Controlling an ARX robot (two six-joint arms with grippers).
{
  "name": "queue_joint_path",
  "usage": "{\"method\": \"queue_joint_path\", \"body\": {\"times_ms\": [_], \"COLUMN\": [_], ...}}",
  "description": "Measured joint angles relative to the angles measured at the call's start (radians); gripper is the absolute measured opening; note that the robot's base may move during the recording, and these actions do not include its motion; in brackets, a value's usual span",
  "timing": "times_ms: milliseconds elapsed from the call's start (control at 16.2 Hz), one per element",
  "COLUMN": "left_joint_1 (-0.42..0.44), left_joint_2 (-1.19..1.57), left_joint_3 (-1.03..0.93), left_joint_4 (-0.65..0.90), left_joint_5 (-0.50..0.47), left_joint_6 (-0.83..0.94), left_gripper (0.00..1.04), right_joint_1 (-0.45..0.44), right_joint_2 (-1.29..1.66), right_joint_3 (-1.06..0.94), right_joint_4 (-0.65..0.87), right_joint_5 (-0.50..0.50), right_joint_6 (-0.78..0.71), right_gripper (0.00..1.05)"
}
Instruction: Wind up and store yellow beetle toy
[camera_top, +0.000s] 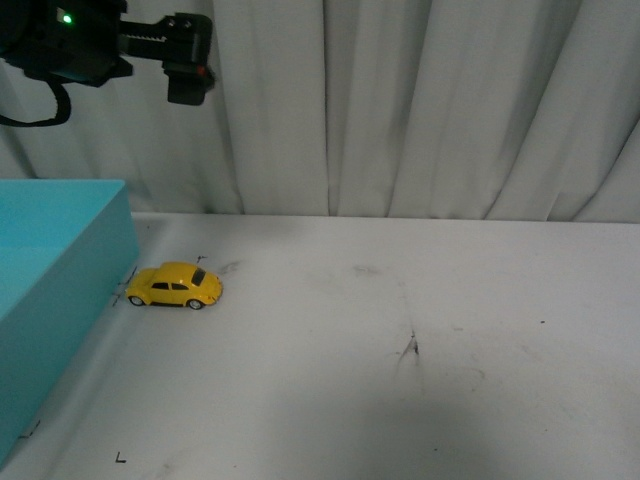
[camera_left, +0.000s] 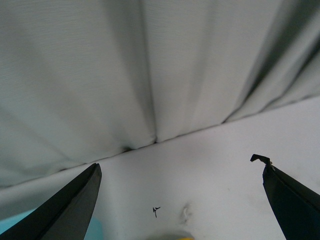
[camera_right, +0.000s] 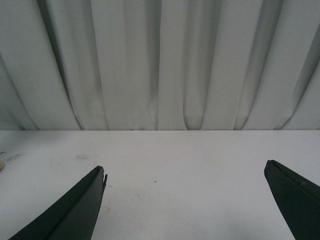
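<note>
The yellow beetle toy (camera_top: 175, 285) stands on its wheels on the white table (camera_top: 420, 400), at the left, close beside a teal box (camera_top: 50, 290). My left gripper (camera_left: 179, 165) hangs high above that spot, open and holding nothing; in the front view its black body (camera_top: 188, 60) shows at the top left. In the left wrist view only a sliver of the toy's yellow roof (camera_left: 170, 236) shows at the frame's edge. My right gripper (camera_right: 185, 167) is open over bare table, far from the toy, and is out of the front view.
The teal box fills the table's left side, with a sliver of it (camera_left: 95, 231) in the left wrist view. A white pleated curtain (camera_top: 400, 100) closes the back. Small black marks (camera_top: 410, 348) dot the tabletop.
</note>
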Motion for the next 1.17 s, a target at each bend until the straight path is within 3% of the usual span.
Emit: {"method": "queue_joint_path", "body": {"times_ms": [185,247,308,370,493,678,1171], "left_joint_1": [-0.012,-0.021,-0.034,-0.037,-0.037,-0.036,0.015], "left_joint_2": [0.037,0.066,0.129,0.193,0.264,0.364,0.537], "left_joint_3": [0.053,0.087,0.113,0.142,0.193,0.29,0.486], "left_joint_4": [-0.092,-0.198,-0.376,-0.48,-0.553,-0.613,-0.79], "left_joint_5": [0.066,0.116,0.14,0.065,-0.021,-0.064,-0.154], "left_joint_6": [0.119,0.239,0.483,0.7,0.898,1.057,1.235], "left_gripper": [0.98,0.98,0.98,0.98,0.98,0.98,0.98], "right_joint_1": [0.0,0.0,0.0,0.0,0.0,0.0,0.0], "right_joint_2": [0.0,0.0,0.0,0.0,0.0,0.0,0.0], "right_joint_3": [0.0,0.0,0.0,0.0,0.0,0.0,0.0], "right_joint_4": [0.0,0.0,0.0,0.0,0.0,0.0,0.0], "right_joint_5": [0.0,0.0,0.0,0.0,0.0,0.0,0.0], "right_joint_6": [0.0,0.0,0.0,0.0,0.0,0.0,0.0], "right_gripper": [0.98,0.98,0.98,0.98,0.98,0.98,0.98]}}
